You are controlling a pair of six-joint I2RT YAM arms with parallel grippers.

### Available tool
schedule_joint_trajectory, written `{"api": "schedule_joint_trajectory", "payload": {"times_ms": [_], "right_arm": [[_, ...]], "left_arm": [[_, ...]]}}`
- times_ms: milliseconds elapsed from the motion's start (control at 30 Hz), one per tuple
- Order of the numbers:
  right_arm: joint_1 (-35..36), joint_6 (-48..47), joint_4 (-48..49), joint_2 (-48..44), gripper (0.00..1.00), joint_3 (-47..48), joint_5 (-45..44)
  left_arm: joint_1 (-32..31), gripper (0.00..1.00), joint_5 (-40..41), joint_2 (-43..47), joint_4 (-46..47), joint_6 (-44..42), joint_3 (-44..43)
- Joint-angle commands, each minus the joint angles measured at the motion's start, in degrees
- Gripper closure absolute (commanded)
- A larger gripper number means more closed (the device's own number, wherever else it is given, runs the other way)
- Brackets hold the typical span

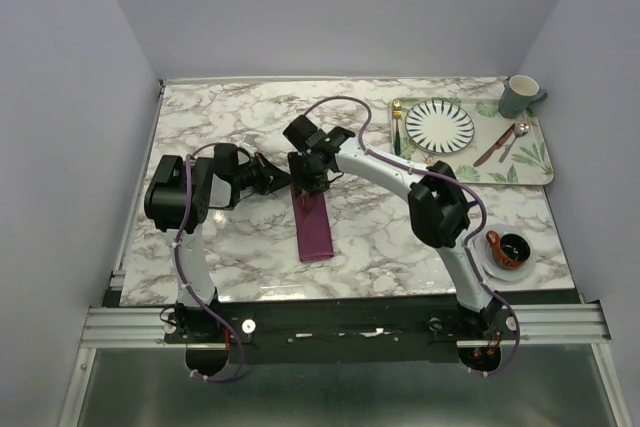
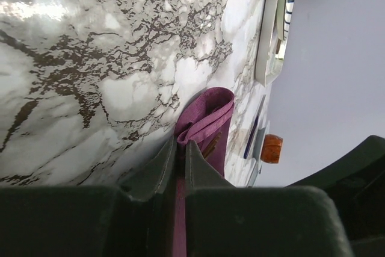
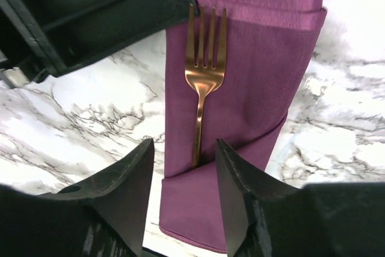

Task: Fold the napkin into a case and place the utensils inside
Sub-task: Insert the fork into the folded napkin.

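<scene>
Right pincer (image 3: 183,148) hangs open over the copper fork (image 3: 203,82), handle tucked into the case (image 3: 252,76) at table centre, left pincer (image 2: 181,142) clamping its twelve-o'clock end; fork looks placed, so next lift straight clear.

No legible text, label, brand, number or sign in any of the three views.

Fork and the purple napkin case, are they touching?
Touching. The right wrist view shows the fork lying flat on the case, with its handle end slipped under the diagonal fold.
</scene>
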State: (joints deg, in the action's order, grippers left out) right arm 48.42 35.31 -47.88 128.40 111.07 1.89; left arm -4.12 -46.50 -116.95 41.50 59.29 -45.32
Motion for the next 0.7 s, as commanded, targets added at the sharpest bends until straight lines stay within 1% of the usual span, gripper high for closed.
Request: {"api": "schedule_joint_trajectory", "payload": {"times_ms": [0, 33, 67, 100, 133, 167, 267, 433, 500, 533, 567, 600, 633, 667], "right_arm": [[0.27, -2.79, 2.52, -3.94, 0.43, 2.23, -3.04], [0.27, -3.23, 2.87, -4.29, 0.42, 2.22, -2.6], [-0.08, -4.1, 3.23, -4.56, 0.39, 2.05, -2.68], [-0.17, -4.63, 3.58, -5.6, 0.37, 1.88, -2.59], [-0.26, -5.33, 3.84, -6.14, 0.34, 1.18, -2.33], [-0.78, -6.3, 4.45, -6.66, 0.28, 0.74, -2.33], [-2.54, -8.66, 5.51, -9.56, 0.23, -1.2, -2.15], [-6.58, -13.94, 7.09, -15.54, 0.2, -6.2, -1.72], [-9.48, -19.64, 7.18, -19.22, 0.18, -9.63, 0.65], [-10.71, -22.97, 7.18, -20.46, 0.17, -10.77, 4.83], [-13.59, -29.97, 5.88, -23.08, 0.17, -12.17, 7.05], [-15.36, -34.47, 4.56, -24.67, 0.13, -14.36, 10.03], [-17.29, -40.0, 2.81, -25.99, 0.13, -15.52, 16.85], [-20.88, -45.02, -0.78, -27.66, 0.12, -16.75, 18.74]], "left_arm": [[0.25, 0.76, 3.26, -0.04, -0.36, -1.81, -0.38], [0.34, 0.73, 3.17, 0.05, -0.54, -1.81, -0.56], [0.34, 0.63, 3.26, 0.4, -0.71, -1.72, -0.82], [0.34, 0.59, 3.26, 0.66, -1.06, -1.72, -1.08], [0.34, 0.54, 3.43, 1.19, -1.24, -1.81, -1.26], [0.34, 0.45, 3.52, 1.37, -1.42, -1.98, -1.44], [0.43, 0.34, 4.4, 2.24, -3.17, -2.6, -2.31], [2.09, 0.31, 5.37, 3.74, -5.1, -2.86, -3.72], [3.15, 0.3, 5.98, 5.14, -7.12, -4.61, -4.6], [3.68, 0.3, 5.9, 5.76, -8.0, -5.58, -5.04], [5.51, 0.3, 5.72, 7.24, -9.23, -7.24, -5.48], [6.05, 0.3, 5.2, 8.13, -13.15, -11.52, -6.7], [6.66, 0.3, 4.93, 9.09, -15.54, -14.78, -7.41], [7.63, 0.3, 4.49, 11.02, -18.18, -17.77, -8.11]]}}
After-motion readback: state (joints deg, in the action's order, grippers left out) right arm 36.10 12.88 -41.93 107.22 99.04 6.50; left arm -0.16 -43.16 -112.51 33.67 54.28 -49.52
